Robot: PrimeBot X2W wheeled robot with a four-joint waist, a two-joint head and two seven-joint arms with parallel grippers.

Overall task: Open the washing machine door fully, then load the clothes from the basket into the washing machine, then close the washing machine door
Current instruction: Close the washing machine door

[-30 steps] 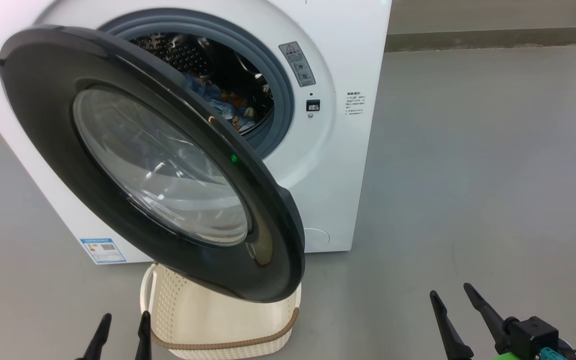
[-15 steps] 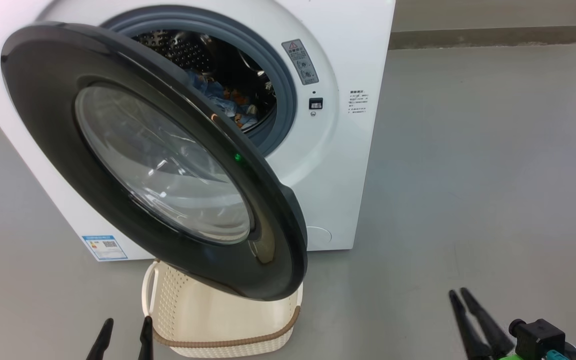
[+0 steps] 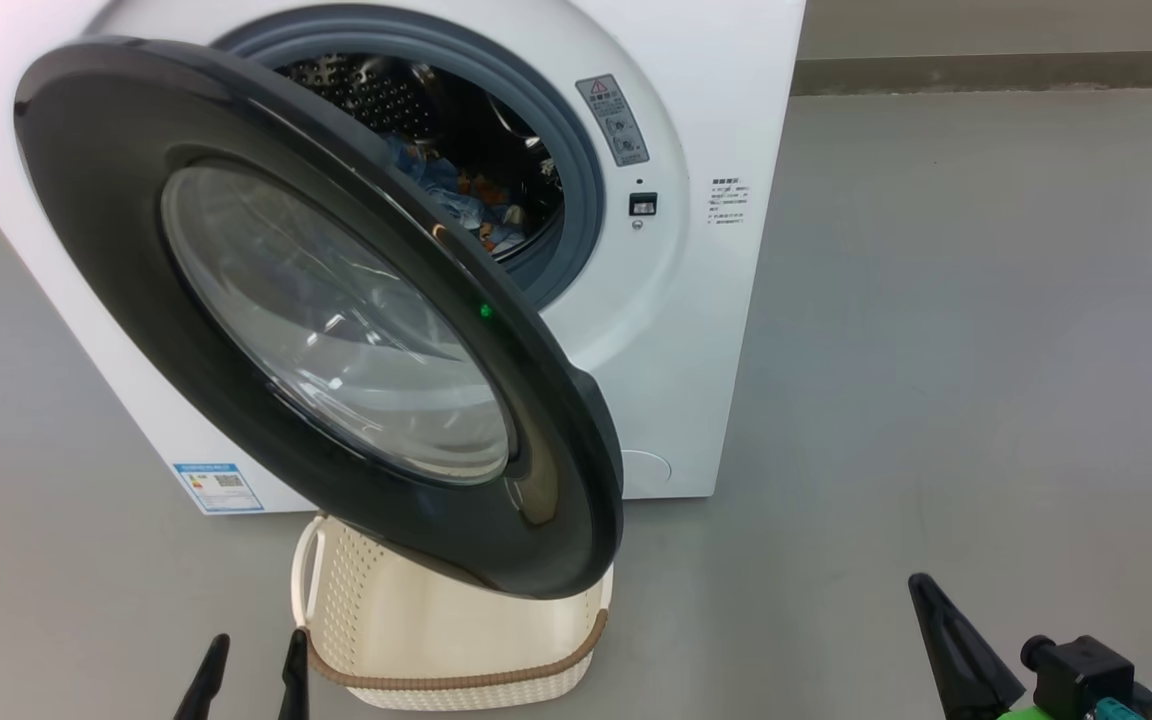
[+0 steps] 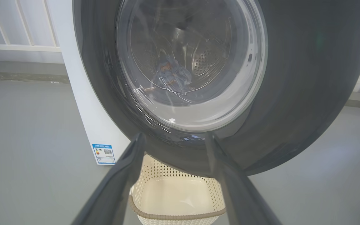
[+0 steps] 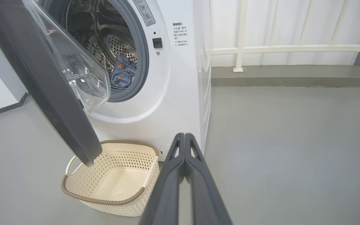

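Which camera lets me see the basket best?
The right wrist view. There the basket shows nearly whole, rim and bare bottom, with just one corner behind the washing machine door. In the head view the door covers its far part. The left wrist view shows a strip of it between the fingers of the left gripper.

The left gripper sits low with its fingers spread apart, while the right gripper has its fingers pressed together, both empty

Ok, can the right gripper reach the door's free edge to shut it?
Probably yes: only floor lies between the shut right gripper and the free edge of the washing machine door; the basket sits beneath it.
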